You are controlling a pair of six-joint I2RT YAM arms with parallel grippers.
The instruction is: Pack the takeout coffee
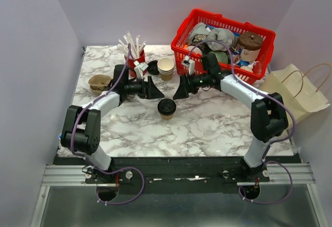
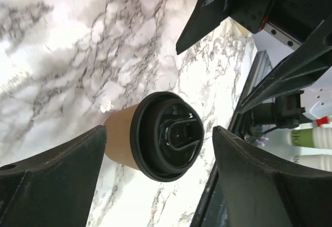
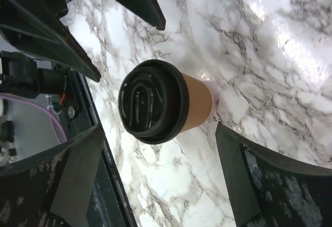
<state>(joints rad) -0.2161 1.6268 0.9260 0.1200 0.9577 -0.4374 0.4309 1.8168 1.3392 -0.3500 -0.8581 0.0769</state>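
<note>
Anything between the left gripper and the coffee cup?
No. The top view shows only bare marble table between the left gripper and the lidded takeout coffee.

We have the left arm (image 1: pixel 98 108) and right arm (image 1: pixel 244 89) both bent inward from their bases, left gripper (image 1: pixel 154 88) and right gripper (image 1: pixel 179 88) facing each other near mid-span, tips apart, jaws spread wide, gripping nothing.
</note>
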